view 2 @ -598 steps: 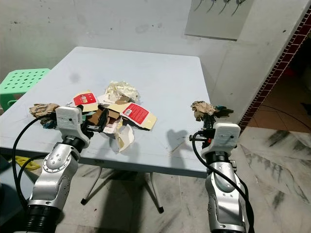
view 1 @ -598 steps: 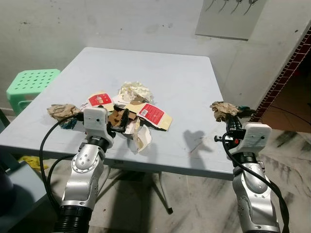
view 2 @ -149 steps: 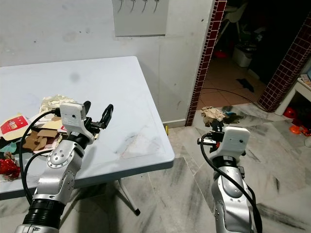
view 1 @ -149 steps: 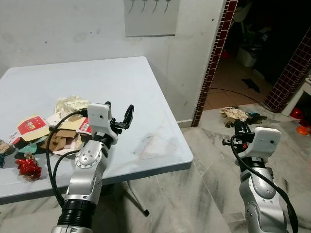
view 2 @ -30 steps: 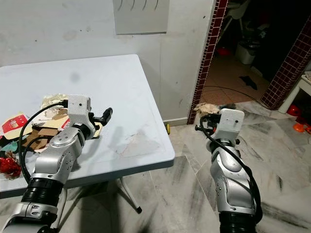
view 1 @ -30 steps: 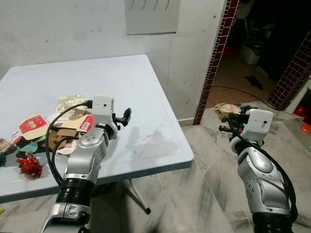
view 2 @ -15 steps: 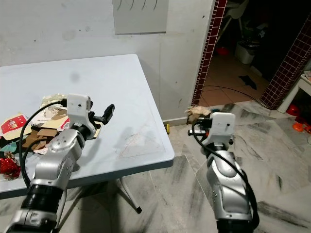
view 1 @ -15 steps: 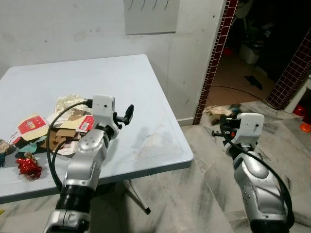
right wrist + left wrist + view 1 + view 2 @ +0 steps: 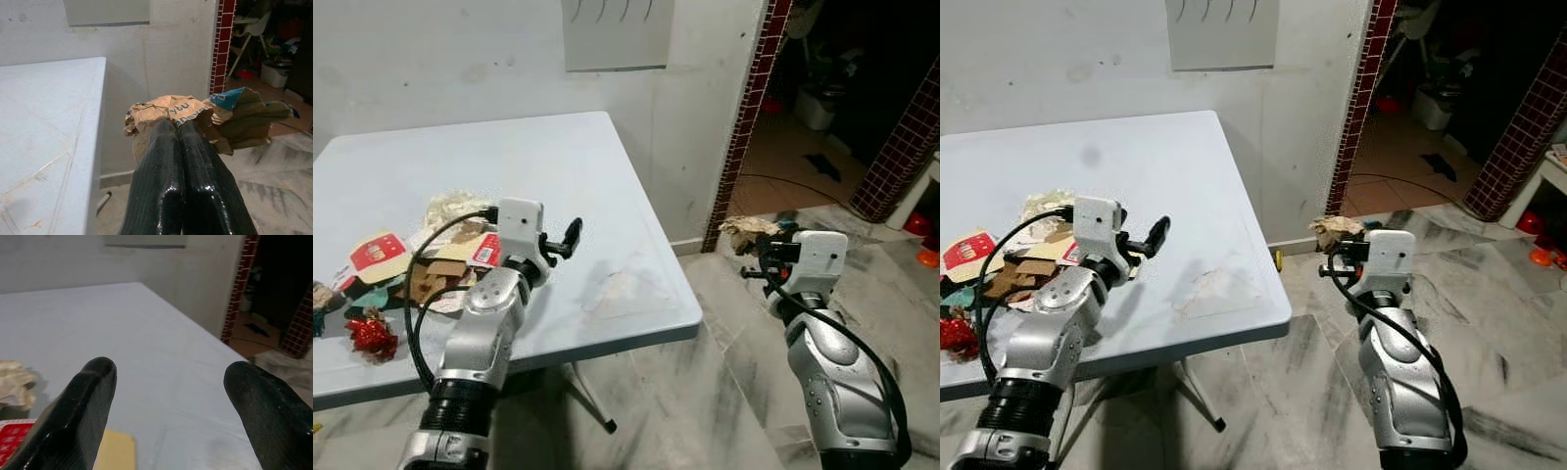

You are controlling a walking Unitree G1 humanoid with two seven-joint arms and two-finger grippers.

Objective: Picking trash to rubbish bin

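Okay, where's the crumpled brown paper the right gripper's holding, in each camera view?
Left eye view: crumpled paper right of centre, pinched at the right gripper, off the table.
Right eye view: paper right of centre, beside the table's corner.
Left wrist view: I can't find it; the left gripper is open over the table.
Right wrist view: paper centre, above the shut fingers.
Shared landmark: the red-tiled door frame.
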